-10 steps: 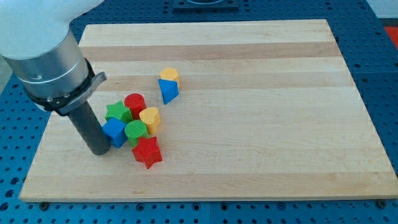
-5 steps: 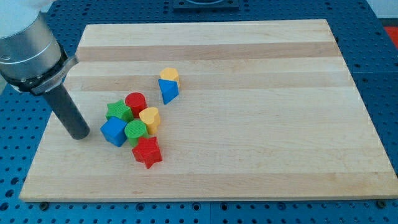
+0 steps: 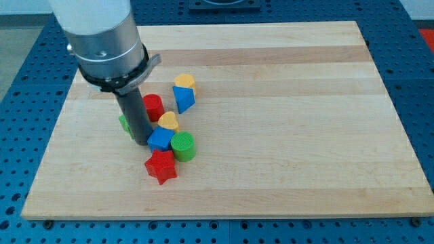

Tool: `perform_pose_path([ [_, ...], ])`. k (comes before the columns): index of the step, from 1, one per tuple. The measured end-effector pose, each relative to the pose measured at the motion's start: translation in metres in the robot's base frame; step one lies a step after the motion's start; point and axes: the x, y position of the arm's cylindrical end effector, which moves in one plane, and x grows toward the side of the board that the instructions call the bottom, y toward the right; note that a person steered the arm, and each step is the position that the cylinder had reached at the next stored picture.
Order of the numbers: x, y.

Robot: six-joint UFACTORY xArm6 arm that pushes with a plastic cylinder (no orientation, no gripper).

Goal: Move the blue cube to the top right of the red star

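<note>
The blue cube (image 3: 161, 139) sits just above the red star (image 3: 161, 166), slightly to its upper left and close to it. My tip (image 3: 141, 141) is at the blue cube's left side, touching it or nearly so. A green cylinder (image 3: 182, 146) lies against the cube's right side, to the upper right of the star. A yellow heart-shaped block (image 3: 168, 122) sits just above the cube. The rod hides most of a green block (image 3: 124, 123) at its left.
A red cylinder (image 3: 153, 106) stands just right of the rod. A yellow block (image 3: 184, 82) and a blue triangular block (image 3: 184, 98) sit together above the cluster. The wooden board (image 3: 305, 102) lies on a blue perforated table.
My tip swung back right and pushed the blue cube rightward, to above the red star. The green cylinder was shoved right too, and the yellow heart shifted slightly.
</note>
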Motion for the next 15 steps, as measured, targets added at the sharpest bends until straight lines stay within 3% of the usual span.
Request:
perform_pose_path([
  [3,-0.007,0.046],
  [9,-0.027,0.075],
  [13,-0.012,0.069],
  [15,-0.012,0.034],
])
